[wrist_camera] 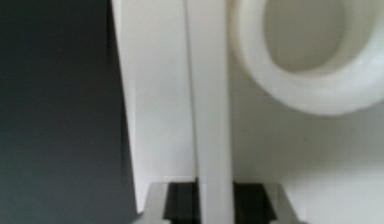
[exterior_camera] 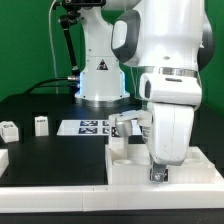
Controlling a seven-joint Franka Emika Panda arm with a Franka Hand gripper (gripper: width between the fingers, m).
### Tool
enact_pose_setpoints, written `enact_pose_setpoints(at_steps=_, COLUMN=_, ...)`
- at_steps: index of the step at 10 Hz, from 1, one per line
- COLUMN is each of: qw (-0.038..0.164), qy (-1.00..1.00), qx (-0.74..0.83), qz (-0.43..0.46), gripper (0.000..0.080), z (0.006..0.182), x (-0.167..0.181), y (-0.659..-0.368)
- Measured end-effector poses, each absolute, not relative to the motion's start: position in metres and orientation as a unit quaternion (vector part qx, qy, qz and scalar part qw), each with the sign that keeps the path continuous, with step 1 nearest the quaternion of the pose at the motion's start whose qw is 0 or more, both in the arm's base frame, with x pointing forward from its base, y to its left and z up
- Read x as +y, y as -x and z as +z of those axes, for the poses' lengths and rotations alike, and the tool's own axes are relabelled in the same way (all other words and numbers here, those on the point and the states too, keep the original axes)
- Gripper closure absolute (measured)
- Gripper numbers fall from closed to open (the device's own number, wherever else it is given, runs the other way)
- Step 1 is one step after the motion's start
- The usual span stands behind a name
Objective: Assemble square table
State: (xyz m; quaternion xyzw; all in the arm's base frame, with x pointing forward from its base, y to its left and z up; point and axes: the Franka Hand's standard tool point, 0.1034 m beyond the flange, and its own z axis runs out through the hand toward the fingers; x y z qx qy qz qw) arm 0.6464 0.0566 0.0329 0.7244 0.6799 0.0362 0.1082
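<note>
The square table's white slab point(exterior_camera: 205, 168) lies at the front of the exterior view's right, against the white bars. My gripper point(exterior_camera: 158, 177) reaches down onto its near edge. In the wrist view the slab's upright rim point(wrist_camera: 210, 110) runs straight between my fingers, whose dark pads point(wrist_camera: 256, 203) lie against both of its sides, so my gripper point(wrist_camera: 210, 205) is shut on the rim. A round raised socket point(wrist_camera: 322, 60) shows on the slab's hollow face. Two small white legs point(exterior_camera: 10, 130) point(exterior_camera: 41, 125) stand at the exterior view's left, and a third point(exterior_camera: 125, 123) stands in the slab's back left corner.
The marker board point(exterior_camera: 88, 127) lies on the black table in front of the robot base point(exterior_camera: 100, 80). Long white bars point(exterior_camera: 60, 195) run along the front edge and up the exterior view's left. Black tabletop point(wrist_camera: 56, 110) shows beside the slab.
</note>
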Motion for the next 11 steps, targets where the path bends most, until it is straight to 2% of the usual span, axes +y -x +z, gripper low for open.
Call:
enact_pose_setpoints(at_steps=3, qw=0.106, qy=-0.727, qx=0.678, qz=0.029, gripper=0.0731, z=0.0299, x=0.0538, y=-0.6466)
enact_pose_setpoints(at_steps=4, qw=0.106, qy=-0.728, qx=0.677, qz=0.029, gripper=0.0650, z=0.0297, x=0.0539, y=-0.6459)
enact_pose_setpoints(at_steps=5, qw=0.106, qy=-0.728, qx=0.677, qz=0.029, gripper=0.0512, z=0.0291, x=0.0535, y=-0.6457)
enact_pose_setpoints(at_steps=6, qw=0.106, qy=-0.728, qx=0.677, qz=0.029, gripper=0.0512, z=0.0289, x=0.0531, y=-0.6456)
enact_pose_setpoints(at_steps=7, qw=0.105, qy=-0.728, qx=0.677, qz=0.028, gripper=0.0345, z=0.0289, x=0.0529, y=-0.6456)
enact_pose_setpoints(at_steps=8, qw=0.105, qy=-0.728, qx=0.677, qz=0.028, gripper=0.0345, z=0.0287, x=0.0525, y=-0.6456)
enact_pose_setpoints(at_steps=9, qw=0.105, qy=-0.728, qx=0.676, qz=0.028, gripper=0.0199, z=0.0286, x=0.0523, y=-0.6455)
enact_pose_setpoints(at_steps=10, qw=0.105, qy=-0.729, qx=0.676, qz=0.028, gripper=0.0157, z=0.0285, x=0.0520, y=-0.6455)
enact_pose_setpoints(at_steps=11, qw=0.105, qy=-0.729, qx=0.676, qz=0.028, gripper=0.0157, z=0.0285, x=0.0517, y=-0.6455)
